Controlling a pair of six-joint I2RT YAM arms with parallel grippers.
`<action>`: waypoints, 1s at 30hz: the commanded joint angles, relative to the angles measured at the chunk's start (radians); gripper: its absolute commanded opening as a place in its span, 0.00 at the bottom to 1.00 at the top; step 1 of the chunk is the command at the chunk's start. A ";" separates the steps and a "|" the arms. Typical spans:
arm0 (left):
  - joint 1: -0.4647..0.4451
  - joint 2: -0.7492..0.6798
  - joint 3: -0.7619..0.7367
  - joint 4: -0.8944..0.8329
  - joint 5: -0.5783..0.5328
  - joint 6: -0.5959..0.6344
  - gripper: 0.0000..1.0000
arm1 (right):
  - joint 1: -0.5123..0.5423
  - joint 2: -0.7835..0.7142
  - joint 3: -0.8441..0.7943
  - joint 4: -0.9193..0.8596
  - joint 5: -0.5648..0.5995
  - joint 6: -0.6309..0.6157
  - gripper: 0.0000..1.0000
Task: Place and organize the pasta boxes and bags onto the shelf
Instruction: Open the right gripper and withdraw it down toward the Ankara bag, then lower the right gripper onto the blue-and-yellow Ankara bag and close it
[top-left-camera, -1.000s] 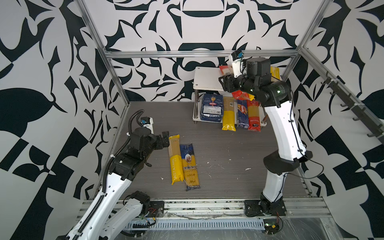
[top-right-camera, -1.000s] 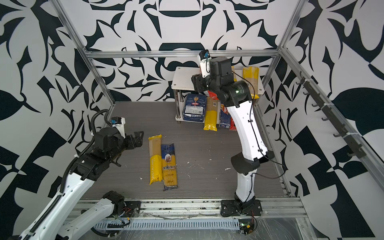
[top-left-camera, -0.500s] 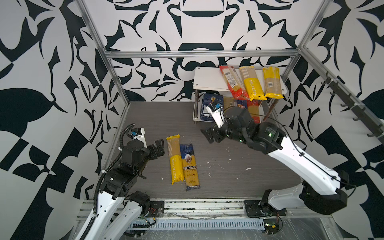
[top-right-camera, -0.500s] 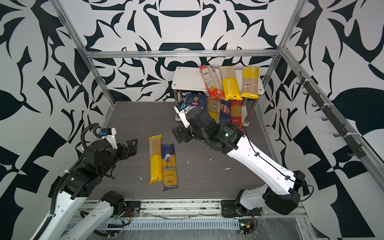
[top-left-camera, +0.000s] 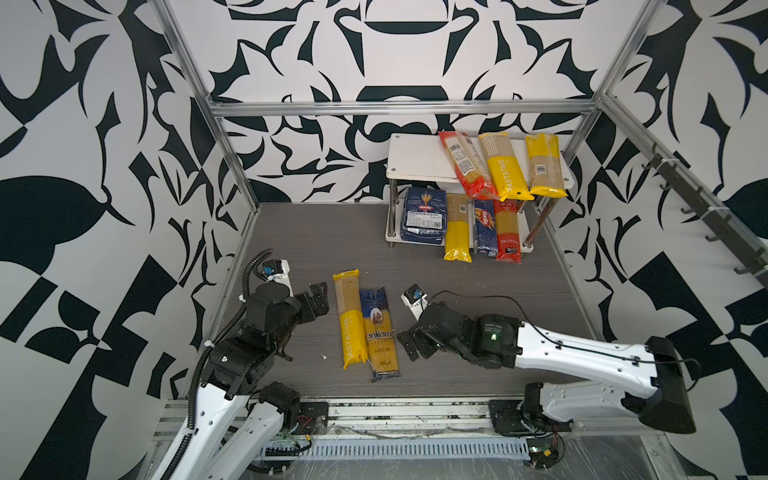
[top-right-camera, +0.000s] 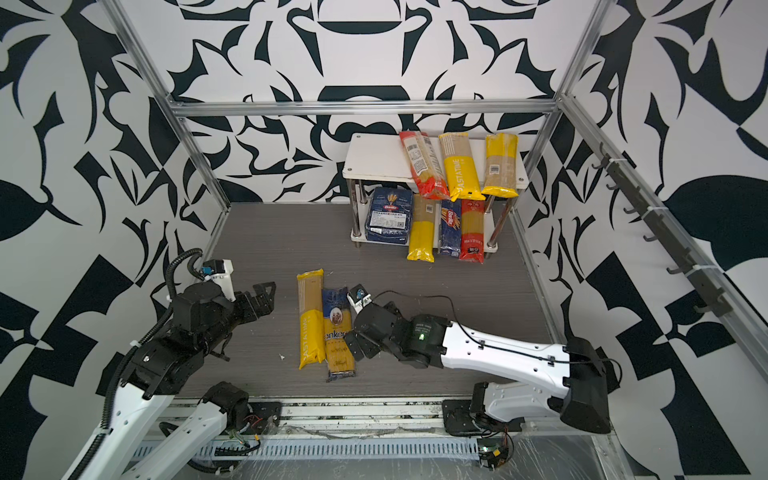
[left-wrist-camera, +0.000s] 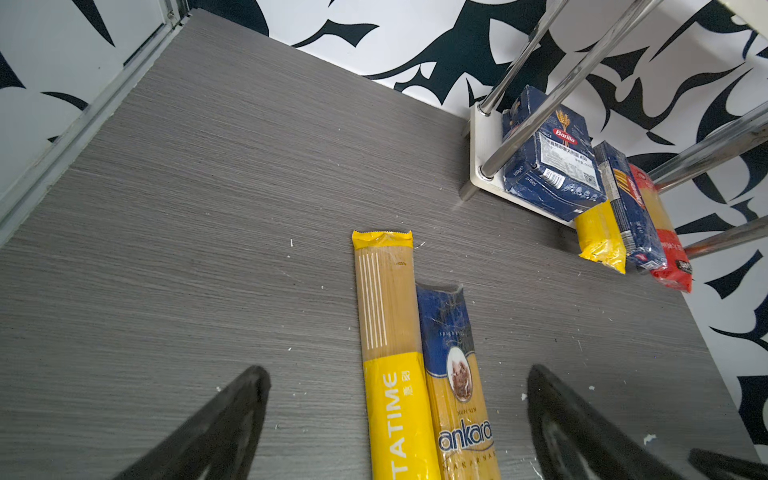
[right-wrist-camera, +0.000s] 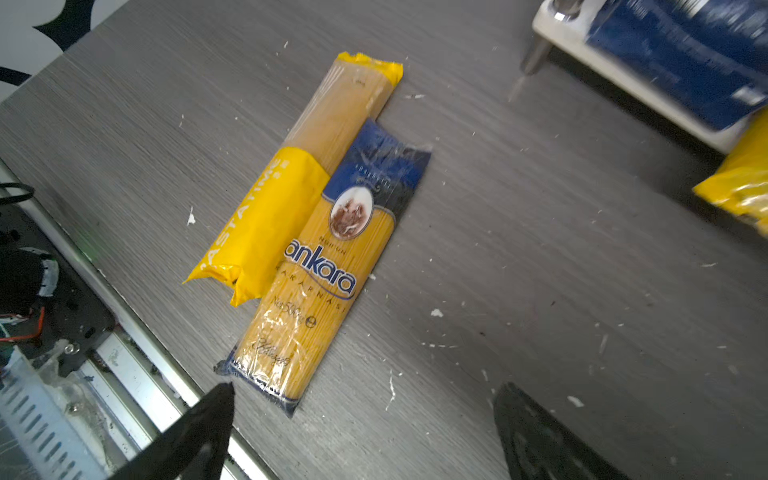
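Observation:
Two bags lie side by side on the grey floor: a yellow PASTATIME bag (top-left-camera: 348, 320) (left-wrist-camera: 395, 374) and a navy ankara bag (top-left-camera: 379, 332) (right-wrist-camera: 332, 257). My left gripper (top-left-camera: 320, 297) (left-wrist-camera: 397, 374) hovers open just left of them, empty. My right gripper (top-left-camera: 409, 347) (right-wrist-camera: 365, 390) is open and empty, low beside the ankara bag's right side. The shelf (top-left-camera: 409, 158) stands at the back right. Its top board carries a red bag (top-left-camera: 465, 164) and two yellow bags. Its lower board holds a wide Barilla box (top-left-camera: 423, 214), a yellow bag, a narrow Barilla box (top-left-camera: 484, 226) and a red bag.
Aluminium frame posts (top-left-camera: 232, 137) and patterned walls close in the floor on three sides. A metal rail (top-left-camera: 395, 411) with both arm bases runs along the front edge. White crumbs are scattered on the floor. A hook rail (top-left-camera: 706, 208) lines the right wall.
The right arm swung down from the shelf's top board to the floor beside the ankara bag, its jaws opening and leaving the red bag on top. The left arm drew back slightly.

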 joint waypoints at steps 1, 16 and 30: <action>0.005 0.004 -0.003 -0.033 0.001 -0.013 0.99 | 0.021 0.016 -0.065 0.189 0.003 0.103 1.00; 0.005 0.004 -0.052 -0.033 -0.017 -0.025 0.99 | 0.077 0.292 -0.105 0.380 -0.095 0.214 1.00; 0.005 0.022 -0.056 -0.020 -0.006 -0.025 0.99 | 0.106 0.491 0.008 0.321 -0.115 0.192 1.00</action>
